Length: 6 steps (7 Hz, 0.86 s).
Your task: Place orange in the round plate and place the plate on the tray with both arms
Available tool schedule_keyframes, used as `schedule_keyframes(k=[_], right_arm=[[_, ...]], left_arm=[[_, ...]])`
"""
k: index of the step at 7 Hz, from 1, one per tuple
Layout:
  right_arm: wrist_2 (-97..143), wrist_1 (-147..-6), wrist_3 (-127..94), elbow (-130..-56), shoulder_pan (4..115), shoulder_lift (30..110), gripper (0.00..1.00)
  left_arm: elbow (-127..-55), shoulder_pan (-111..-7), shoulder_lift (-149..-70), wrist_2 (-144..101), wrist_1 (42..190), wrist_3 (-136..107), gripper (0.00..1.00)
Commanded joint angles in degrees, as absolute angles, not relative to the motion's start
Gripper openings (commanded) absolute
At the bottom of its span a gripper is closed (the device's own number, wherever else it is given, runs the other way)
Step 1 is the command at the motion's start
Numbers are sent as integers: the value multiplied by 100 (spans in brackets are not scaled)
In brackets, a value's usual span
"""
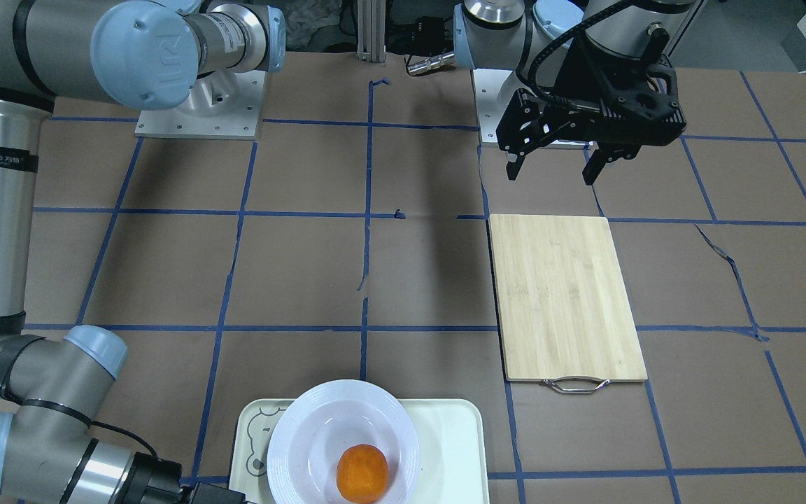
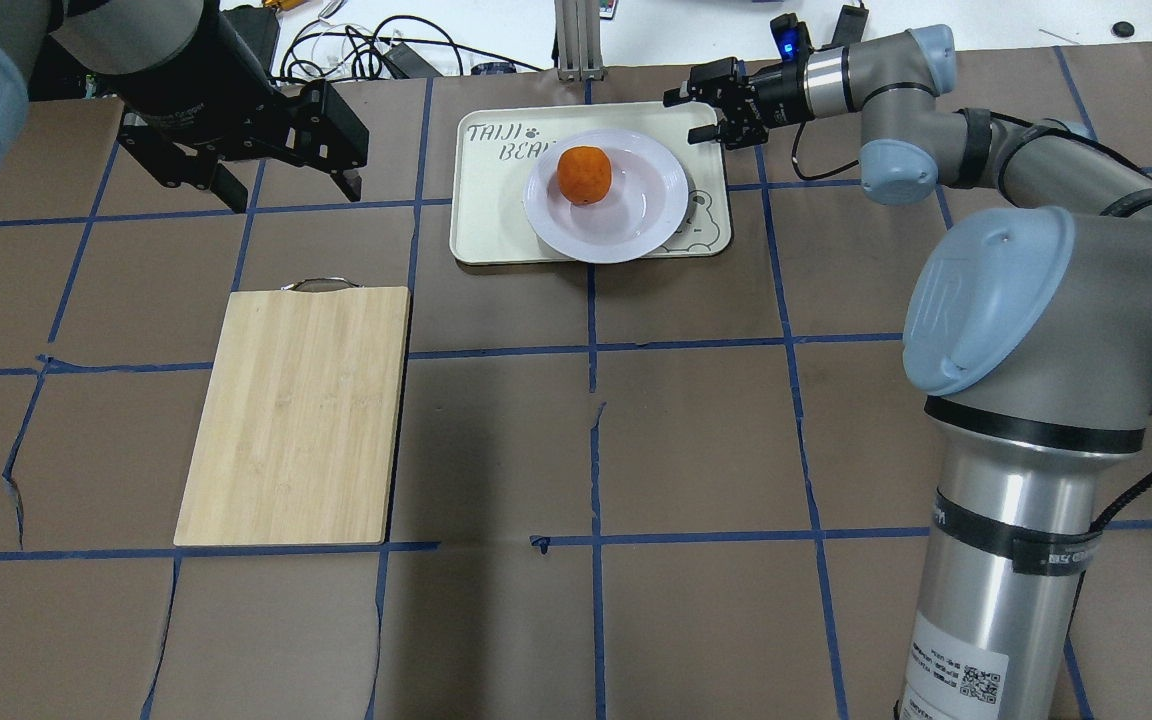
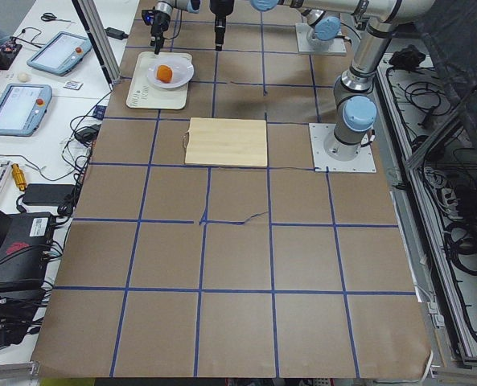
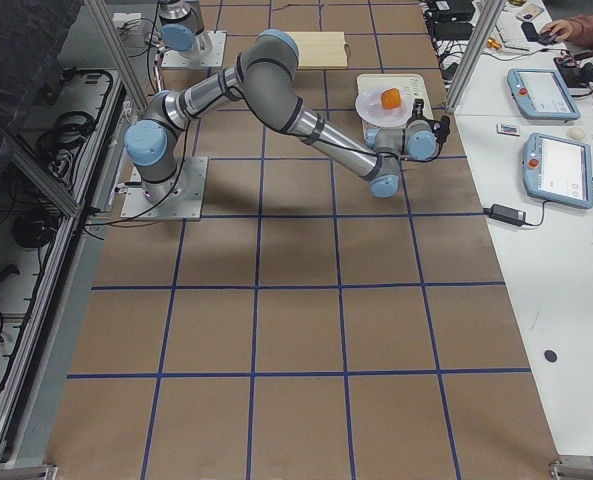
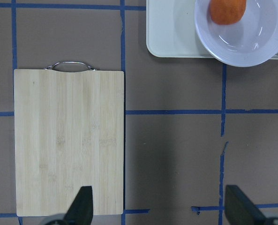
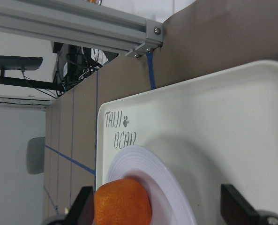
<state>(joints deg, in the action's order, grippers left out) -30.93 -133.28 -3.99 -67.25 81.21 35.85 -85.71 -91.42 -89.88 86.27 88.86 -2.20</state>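
We see the tray (image 2: 491, 215), pale cream with rounded corners, flat on the table near its far edge, about midway along it. The white plate (image 2: 636, 215) with ribbed rim lies on the tray's right part and hangs a little over its near long edge. It hides part of the bear outline. The orange (image 2: 584, 173) sits in the plate's hollow, off centre toward the far left. The right gripper (image 2: 701, 120) is at the tray's far right corner, jaws apart. The left gripper (image 2: 294, 197) hangs spread wide and holds nothing, well apart from the tray.
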Motion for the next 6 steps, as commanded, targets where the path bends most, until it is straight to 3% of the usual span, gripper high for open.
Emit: schedule_keyframes(k=[1, 3, 6], right_arm=[[-4397, -13054, -822, -6759, 8121, 4294, 100], [-5548, -11267, -914, -6838, 8139, 5347, 100], [-7780, -9863, -897, -7265, 8375, 6552, 100]], left_arm=[[-8578, -9123, -8974, 8648, 8886, -220, 100], [-8578, -9123, -8965, 8640, 8886, -220, 100], [-8578, -9123, -8965, 8631, 8886, -220, 100]])
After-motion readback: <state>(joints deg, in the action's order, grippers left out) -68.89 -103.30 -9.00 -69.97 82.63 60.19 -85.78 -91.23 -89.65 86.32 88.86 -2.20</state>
